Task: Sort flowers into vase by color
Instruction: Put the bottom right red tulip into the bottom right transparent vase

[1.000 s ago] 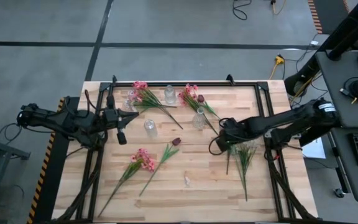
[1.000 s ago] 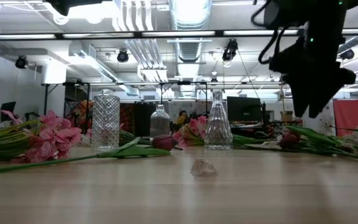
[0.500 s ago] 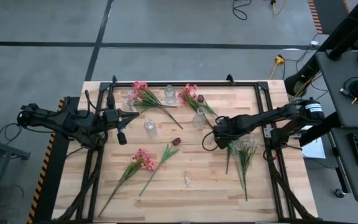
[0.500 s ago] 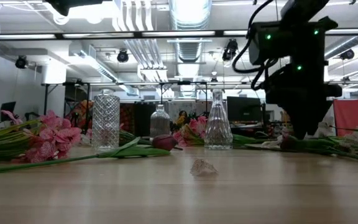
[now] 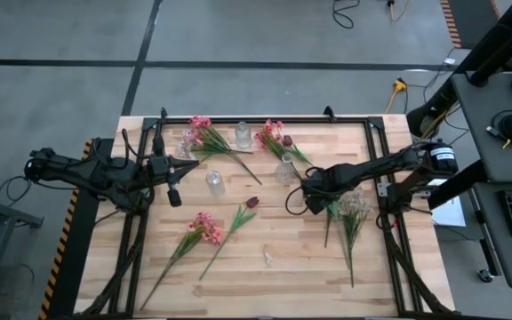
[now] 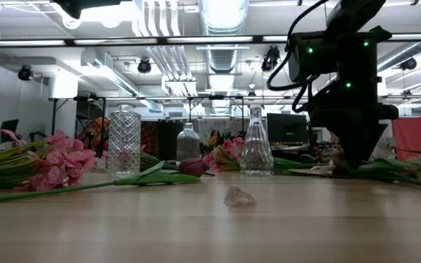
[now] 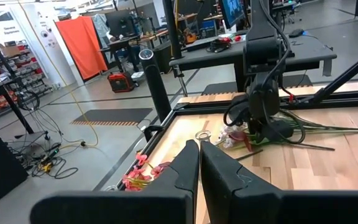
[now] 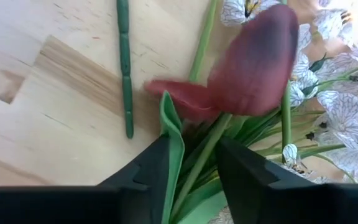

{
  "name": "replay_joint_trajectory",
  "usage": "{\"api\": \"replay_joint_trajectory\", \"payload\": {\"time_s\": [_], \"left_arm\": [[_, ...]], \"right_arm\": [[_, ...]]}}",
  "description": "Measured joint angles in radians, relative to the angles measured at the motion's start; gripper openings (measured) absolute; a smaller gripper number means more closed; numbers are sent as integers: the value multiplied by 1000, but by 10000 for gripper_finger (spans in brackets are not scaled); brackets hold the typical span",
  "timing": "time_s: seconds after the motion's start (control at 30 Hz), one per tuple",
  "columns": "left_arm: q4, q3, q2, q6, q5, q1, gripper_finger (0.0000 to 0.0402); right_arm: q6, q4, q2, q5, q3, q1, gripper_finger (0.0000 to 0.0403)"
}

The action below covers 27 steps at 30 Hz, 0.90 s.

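While the right tool (image 8: 191, 165) straddles the dark red tulip's (image 8: 253, 59) stalk just below the bloom, fingers narrowed but with no firm clamp visible, it should pinch the stalk alone, clear of the leaf (image 8: 173, 140); beyond the tulip lie white blossoms (image 8: 344, 124); far across the table (image 5: 292, 258), the left tool (image 5: 172, 194) waits shut

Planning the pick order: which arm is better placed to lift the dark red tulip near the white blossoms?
The right: its pincer already straddles the dark red tulip stem, while the left pincer waits shut across the table.
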Motion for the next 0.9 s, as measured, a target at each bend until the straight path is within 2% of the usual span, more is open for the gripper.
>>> {"api": "replay_joint_trajectory", "payload": {"time_s": [0.43,0.67,0.9], "left_arm": [[0,1,0,0,0,0,0],[1,2,0,0,0,0,0],[1,3,0,0,0,0,0]], "right_arm": [[0,1,-10,0,5,0,14],[0,0,-38,0,5,1,10],[-1,6,-150,9,5,1,10]]}}
